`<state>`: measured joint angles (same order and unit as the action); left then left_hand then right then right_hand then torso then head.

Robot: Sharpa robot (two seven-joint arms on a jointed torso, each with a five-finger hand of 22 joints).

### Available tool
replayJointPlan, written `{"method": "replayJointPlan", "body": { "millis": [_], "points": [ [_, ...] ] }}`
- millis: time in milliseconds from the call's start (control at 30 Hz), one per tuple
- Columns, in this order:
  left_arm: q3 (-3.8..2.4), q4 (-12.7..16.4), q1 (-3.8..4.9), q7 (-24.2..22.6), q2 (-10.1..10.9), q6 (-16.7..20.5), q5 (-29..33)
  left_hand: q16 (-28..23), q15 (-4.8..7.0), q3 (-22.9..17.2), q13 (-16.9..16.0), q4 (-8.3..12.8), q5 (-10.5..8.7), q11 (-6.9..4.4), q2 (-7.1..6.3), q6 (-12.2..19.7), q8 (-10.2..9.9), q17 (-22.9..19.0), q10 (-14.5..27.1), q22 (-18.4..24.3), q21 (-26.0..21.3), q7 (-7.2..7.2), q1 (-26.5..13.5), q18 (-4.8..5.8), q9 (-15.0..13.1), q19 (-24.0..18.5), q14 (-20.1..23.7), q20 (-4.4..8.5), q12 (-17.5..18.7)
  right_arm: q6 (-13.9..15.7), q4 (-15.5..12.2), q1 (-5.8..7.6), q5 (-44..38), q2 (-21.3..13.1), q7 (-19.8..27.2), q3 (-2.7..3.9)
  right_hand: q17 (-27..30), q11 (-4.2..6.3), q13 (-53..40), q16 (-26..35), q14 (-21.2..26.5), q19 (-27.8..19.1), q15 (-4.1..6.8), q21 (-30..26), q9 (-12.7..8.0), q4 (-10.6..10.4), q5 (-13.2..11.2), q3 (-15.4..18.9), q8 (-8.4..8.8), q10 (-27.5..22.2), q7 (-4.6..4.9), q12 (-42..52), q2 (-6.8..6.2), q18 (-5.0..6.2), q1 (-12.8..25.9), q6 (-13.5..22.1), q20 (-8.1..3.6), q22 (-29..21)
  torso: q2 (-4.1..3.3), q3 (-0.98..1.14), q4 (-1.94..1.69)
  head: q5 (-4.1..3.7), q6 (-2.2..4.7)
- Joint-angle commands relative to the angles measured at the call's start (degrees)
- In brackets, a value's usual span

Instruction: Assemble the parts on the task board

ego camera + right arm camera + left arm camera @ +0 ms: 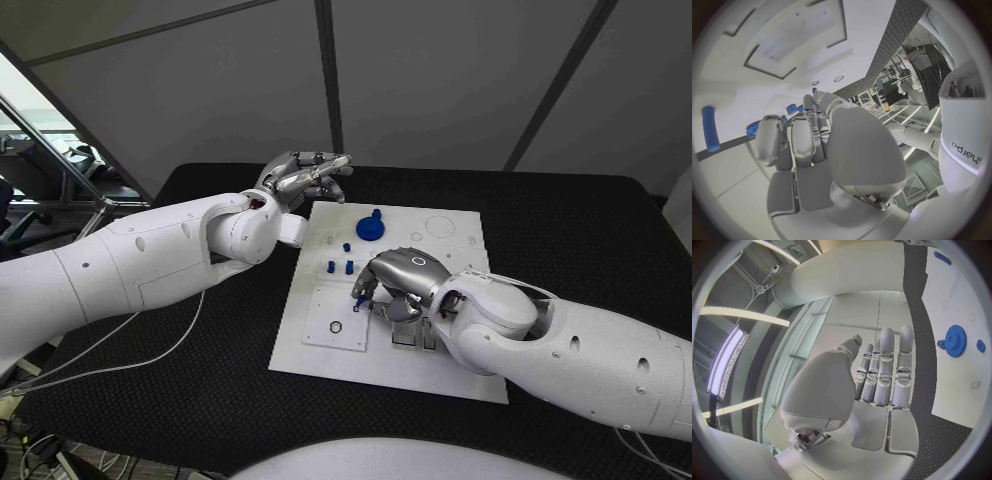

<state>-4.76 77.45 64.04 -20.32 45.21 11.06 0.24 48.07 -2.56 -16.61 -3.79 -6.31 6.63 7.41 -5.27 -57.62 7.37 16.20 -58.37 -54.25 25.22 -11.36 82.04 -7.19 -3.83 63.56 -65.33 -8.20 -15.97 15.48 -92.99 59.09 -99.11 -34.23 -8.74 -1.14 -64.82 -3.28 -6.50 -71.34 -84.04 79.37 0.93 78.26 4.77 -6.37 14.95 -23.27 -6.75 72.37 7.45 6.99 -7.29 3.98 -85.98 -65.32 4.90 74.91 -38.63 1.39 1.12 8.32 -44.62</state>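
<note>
The right hand (397, 285) is low over the middle of the board (447, 375), with its fingers curled down. A small blue part (358, 301) pokes out just beside its fingertips, on the side toward the left arm. The head view shows the thumb and fingers pinch this part, so the hand holds it. In the right wrist view the fingers (803, 137) bend close together, and bits of blue (791, 108) peek out from just past them.

Two small blue pegs (339, 267) stand on the board just past the right hand, a little toward the left arm. The blue gear (371, 227) sits farther out, away from the robot. A long blue pin (710, 128) lies flat on the board off to one side of the right hand.

The left hand (300, 176) is off the board, above the black table (577, 215) past the far corner. Its fingers (886, 367) are partly curled, close together and hold nothing. The gear (955, 340) lies out to the side of this hand, near but not touching.

The right hand is much closer to the small parts, so I think it does the next bit. The pegs lie just ahead of its fingertips.
</note>
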Motion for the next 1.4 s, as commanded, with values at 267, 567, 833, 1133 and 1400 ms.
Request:
{"method": "replayJointPlan", "body": {
  "millis": [267,567,833,1133,1400],
  "points": [
    [-0.04,0.1,0.11,-0.1,-0.2,-0.7,0.2,-0.2,-0.07,-0.1,0.1,0.3,0.14,-0.01,-0.20,0.4,0.1,-0.1,0.3,0.1,-0.4,-0.01,0.6,-3.16,0.0,-0.5,0.3,0.01,0.2,-2.6,0.7,-0.39,-0.4,0.9,1.0,-0.05,-0.2,-0.16,0.1,-0.3,-2.0,0.2,0.17,0.3,0.0,0.1,0.4,-0.4,0.14,0.1,0.24,-0.4,-0.07,-0.35,0.7,0.1,0.19,2.2,-0.09,0.00,0.02,0.50,-0.52],
    [-0.04,0.1,0.13,0.1,-0.2,-0.9,0.2,-0.2,-0.07,-0.1,0.1,0.3,0.14,-0.01,-0.20,0.4,0.1,-0.1,0.3,0.1,-0.4,-0.01,0.6,-3.16,0.0,-0.5,0.3,0.01,0.2,-2.6,0.9,-0.47,-1.7,1.2,0.4,-0.06,-0.1,-0.17,0.1,-0.3,-2.0,0.2,0.17,0.3,0.0,0.1,0.4,-0.4,0.16,0.1,0.26,-0.5,-0.07,-0.34,0.7,0.1,0.19,2.1,-0.02,-0.01,0.03,0.72,-0.75],
    [-0.04,0.1,0.13,0.3,-0.1,-1.0,0.2,-0.3,-0.08,-0.1,0.0,0.3,0.14,-0.01,-0.17,0.3,0.1,-0.1,0.4,0.1,-0.4,0.00,0.5,-3.16,0.0,-0.5,0.4,0.00,0.2,-2.8,0.8,-0.48,-3.8,1.4,-1.3,-0.06,-0.1,-0.20,0.1,-0.3,-2.0,0.2,0.14,0.3,0.0,0.1,0.3,-0.4,0.19,0.2,0.28,-0.5,-0.10,-0.34,0.9,0.0,0.22,2.2,-0.03,0.01,0.02,0.76,-0.91],
    [-0.04,0.2,0.15,0.4,-0.1,-1.1,0.2,-0.3,-0.08,-0.1,0.0,0.3,0.14,-0.01,-0.17,0.3,0.1,-0.1,0.4,0.1,-0.4,0.00,0.5,-3.16,0.0,-0.5,0.4,0.00,0.2,-4.4,1.1,-0.49,-4.5,2.1,-2.1,-0.06,0.2,-1.09,0.5,-0.2,-1.8,-0.5,-0.59,-0.4,-0.6,-0.4,0.1,0.0,1.98,-1.8,1.24,-2.3,-1.18,-0.17,3.7,2.4,0.73,1.5,-0.02,-0.04,0.08,0.77,-0.94],
    [-0.04,0.1,0.19,0.5,-0.1,-1.1,0.2,-0.3,-0.10,-0.2,0.1,0.4,0.13,0.00,-0.20,0.3,0.1,-0.1,0.4,0.1,-0.4,0.00,0.5,-3.16,0.0,-0.5,0.4,-0.01,0.2,-3.9,1.4,-0.49,-4.6,2.3,-2.2,-0.07,1.0,-2.14,1.4,0.2,-1.5,-1.9,-1.45,-2.0,-0.9,-0.7,-0.5,0.6,3.16,-5.8,1.69,-3.3,-2.27,0.29,5.6,4.8,1.59,-0.1,0.05,-0.05,0.01,0.63,-0.71]
  ]
}}
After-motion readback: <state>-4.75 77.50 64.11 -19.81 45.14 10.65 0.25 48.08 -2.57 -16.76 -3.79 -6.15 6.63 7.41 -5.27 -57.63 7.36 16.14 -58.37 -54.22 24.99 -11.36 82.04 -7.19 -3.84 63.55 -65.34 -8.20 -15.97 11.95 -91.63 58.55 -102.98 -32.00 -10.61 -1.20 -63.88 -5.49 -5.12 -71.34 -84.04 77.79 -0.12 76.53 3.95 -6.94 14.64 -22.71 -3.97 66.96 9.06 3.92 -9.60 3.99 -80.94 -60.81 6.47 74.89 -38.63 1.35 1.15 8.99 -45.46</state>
